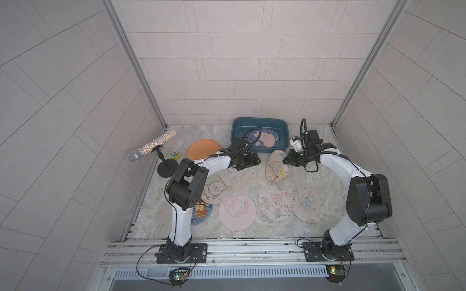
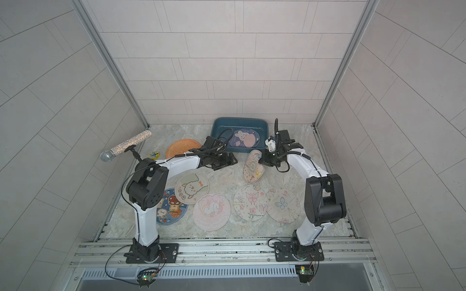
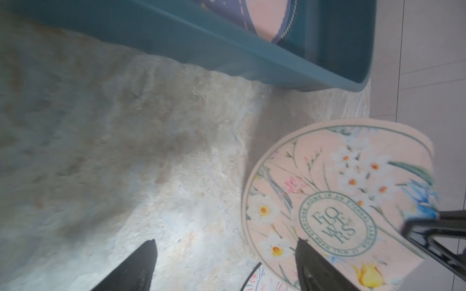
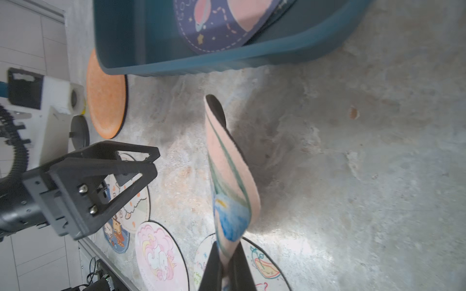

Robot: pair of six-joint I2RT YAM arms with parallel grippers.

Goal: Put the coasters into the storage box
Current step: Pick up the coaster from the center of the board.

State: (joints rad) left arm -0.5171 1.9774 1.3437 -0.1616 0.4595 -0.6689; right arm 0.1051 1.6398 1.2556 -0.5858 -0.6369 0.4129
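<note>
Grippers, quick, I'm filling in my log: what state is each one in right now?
Left gripper: open, holding nothing.
Right gripper: shut on the floral coaster.

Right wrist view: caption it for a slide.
Right end effector pinches a floral coaster by its rim, near the box holding a purple coaster.

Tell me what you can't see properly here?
- Blue cartoon coaster: mostly under the left arm in a top view.
- Purple coaster: cut off by the left wrist view's edge.
- Yellow badge: too small to read in both top views.
- Flower coaster: edge-on in the right wrist view, picture hidden.
</note>
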